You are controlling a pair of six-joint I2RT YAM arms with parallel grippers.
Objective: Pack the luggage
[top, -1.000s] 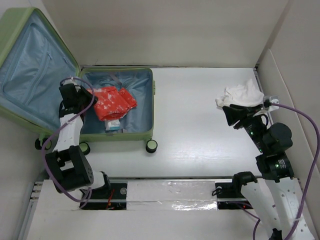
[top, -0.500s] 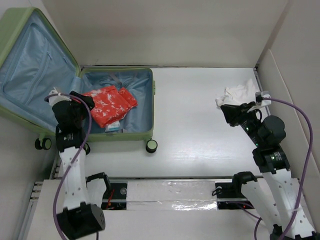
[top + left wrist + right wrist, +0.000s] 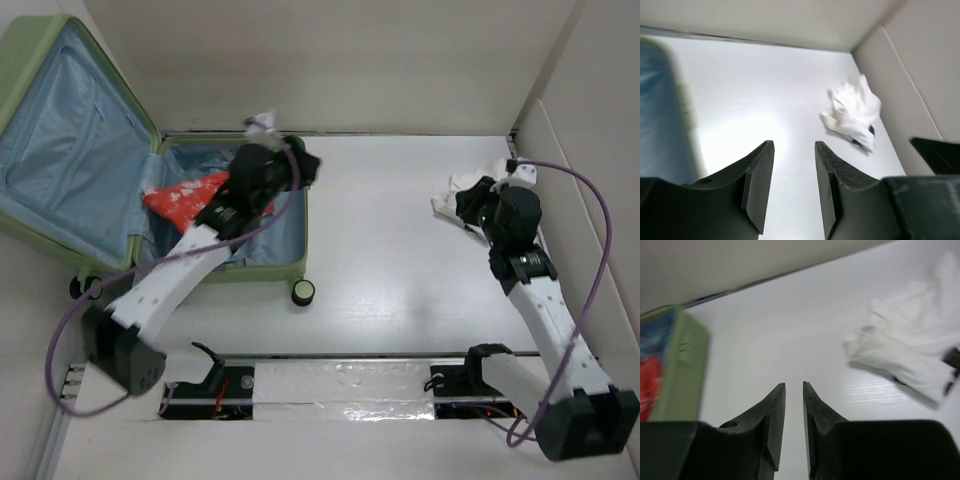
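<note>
White table [image 3: 400, 250] below: left gripper [image 3: 792, 187] stretches over the luggage [image 3: 290, 268], fingers apart, empty. Right gripper [image 3: 794, 427] hangs beside the white cloth [image 3: 912, 352], fingers nearly touching, empty.

No text, label, brand, number or sign can be read in any view. The red patterned item [image 3: 187, 194] in the luggage [image 3: 292, 262] carries white markings, too small and blurred to make out.
</note>
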